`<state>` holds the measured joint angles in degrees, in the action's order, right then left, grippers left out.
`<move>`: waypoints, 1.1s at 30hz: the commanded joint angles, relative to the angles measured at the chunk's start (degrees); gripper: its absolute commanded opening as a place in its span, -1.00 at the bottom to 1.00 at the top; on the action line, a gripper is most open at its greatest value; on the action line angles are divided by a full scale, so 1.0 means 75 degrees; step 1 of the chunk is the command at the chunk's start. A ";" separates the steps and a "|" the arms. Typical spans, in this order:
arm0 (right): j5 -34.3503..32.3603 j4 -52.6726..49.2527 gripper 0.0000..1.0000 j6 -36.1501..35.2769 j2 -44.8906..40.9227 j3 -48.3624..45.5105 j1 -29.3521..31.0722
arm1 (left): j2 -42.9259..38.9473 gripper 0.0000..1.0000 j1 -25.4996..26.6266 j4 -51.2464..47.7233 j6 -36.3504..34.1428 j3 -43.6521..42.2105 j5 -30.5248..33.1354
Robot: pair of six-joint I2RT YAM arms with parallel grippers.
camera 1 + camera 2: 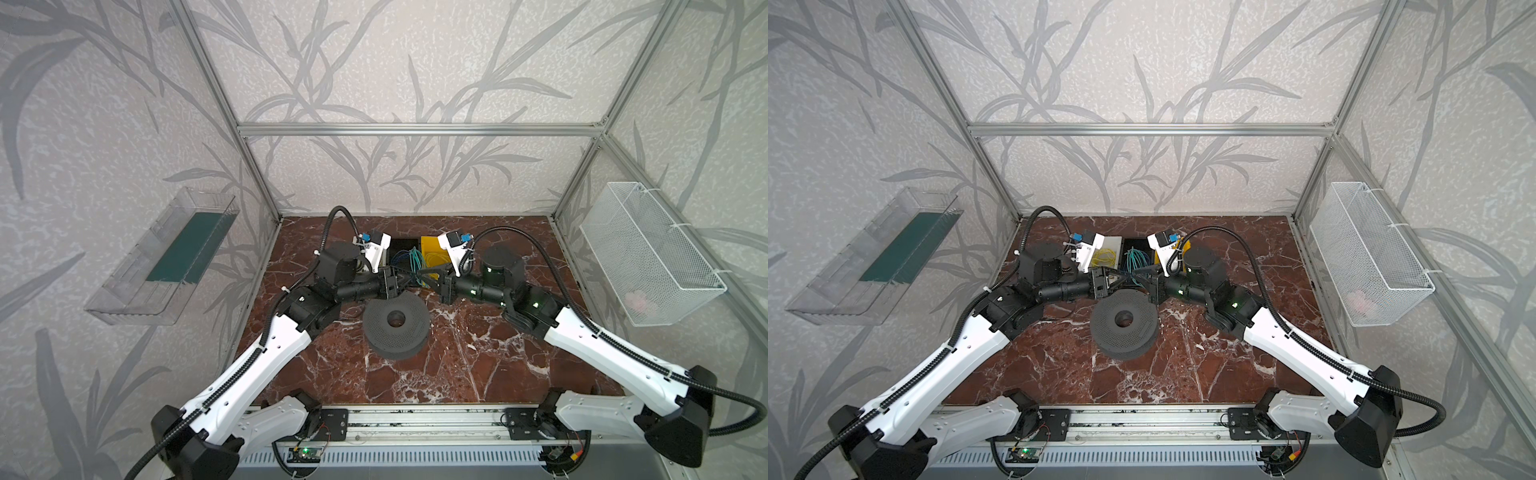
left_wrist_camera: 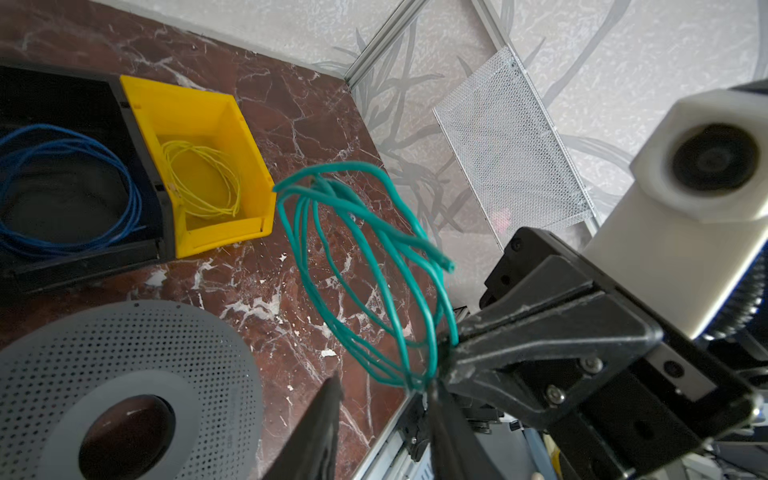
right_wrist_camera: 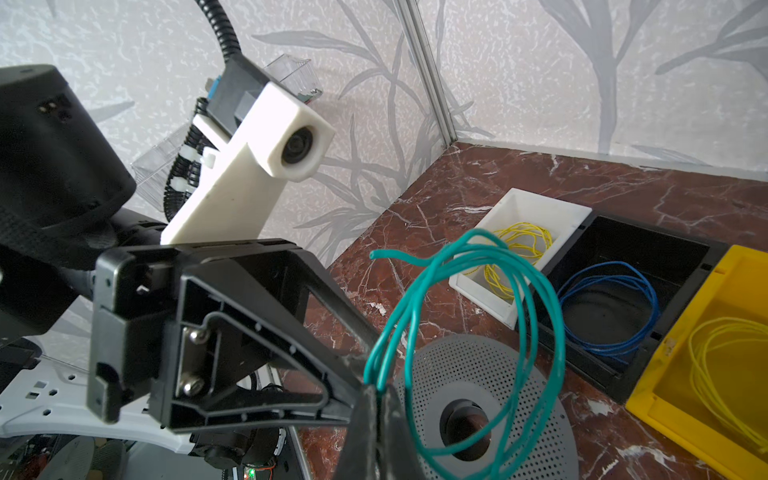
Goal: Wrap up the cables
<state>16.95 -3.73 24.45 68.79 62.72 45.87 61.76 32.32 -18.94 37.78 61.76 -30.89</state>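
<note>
Cables (image 2: 415, 380), teal loops, are clamped aloft over the bench (image 1: 457, 365) toward its far edge by the fully closed right gripper (image 2: 451, 353), and straddled by the left gripper (image 2: 384, 382), jaws part open.

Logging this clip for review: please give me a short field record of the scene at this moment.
held item: teal wire coil, off the table
right end effector: shut on the coil
left end effector: jaws apart, coil strands between them
nearby: grey perforated spool on the table
bins: blue wire coil in black bin; yellow wire coil in yellow bin
</note>
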 commanded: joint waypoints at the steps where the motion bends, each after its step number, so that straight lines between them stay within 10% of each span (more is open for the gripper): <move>1: 0.0162 0.0350 -1.00 0.0057 -0.0099 -0.0047 0.0083 | 0.0025 -0.47 0.0040 -0.0169 -0.0098 -0.0025 0.0392; 10: 0.0142 0.0077 -1.00 -0.0044 -0.0172 -0.0010 0.0083 | 0.0099 -1.00 0.0035 -0.0400 -0.0177 -0.0008 0.0721; 20: 0.0680 -0.0736 -1.00 -0.0135 -0.0305 0.0259 -0.0287 | -0.0264 -0.99 -0.0079 -0.0735 -0.0489 0.0086 0.0890; 28: 0.1443 -0.0828 -1.00 -0.0128 -0.0295 0.0202 -0.0327 | -0.0690 0.05 -0.0713 0.0305 -0.0186 -0.0084 -0.0679; 33: 0.1652 -0.0653 -1.00 -0.0001 -0.0183 0.0175 -0.0311 | -0.0638 0.18 -0.0757 0.0147 -0.0560 0.0218 -0.0717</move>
<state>26.89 -9.34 24.01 68.01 62.94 43.48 56.86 26.72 -19.22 35.46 61.65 -33.58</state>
